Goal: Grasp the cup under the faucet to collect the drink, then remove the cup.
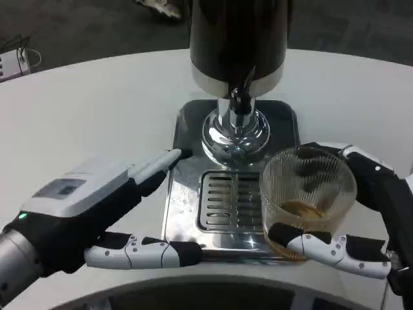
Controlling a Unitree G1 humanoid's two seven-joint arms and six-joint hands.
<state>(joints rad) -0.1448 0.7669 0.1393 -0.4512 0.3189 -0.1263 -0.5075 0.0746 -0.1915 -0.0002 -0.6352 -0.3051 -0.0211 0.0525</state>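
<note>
Ribbed glass cup [308,194] with a little amber drink, gripped by right robot hand [348,213] beside drip grate [229,201], right of faucet [240,97]. Left robot hand [110,213] empty, fingers apart, above dispenser tray [184,213] on bench [97,110].

Head view, even overhead lighting. We see the white counter [90,97] rendered bright and nearly featureless, while the floor [77,26] beyond it stays dim. Strong glare marks the chrome base of the dispenser [235,132] and the steel drip tray [226,206], which mirrors nearby shapes. We note soft shadows beneath the left hand [97,213] and right hand [348,213]. The ribbed cup [306,194] catches pale highlights. Focus is slightly soft throughout, and the counter edge bows towards the corners.
</note>
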